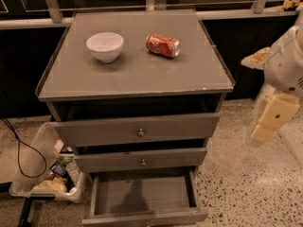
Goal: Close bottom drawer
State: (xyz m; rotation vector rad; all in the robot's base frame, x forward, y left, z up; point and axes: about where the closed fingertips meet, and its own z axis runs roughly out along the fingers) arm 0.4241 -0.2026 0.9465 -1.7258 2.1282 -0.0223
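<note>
Grey worktop (pixel 137 77), flat with a raised rim. White bowl (pixel 104 46) stands upright at 10 o'clock. Red drink can (pixel 163 45) lies on its side at 1 o'clock, apart from the bowl. Pincer (pixel 268 122) is off the worktop at 4 o'clock, above the speckled floor (pixel 241 183).
</note>
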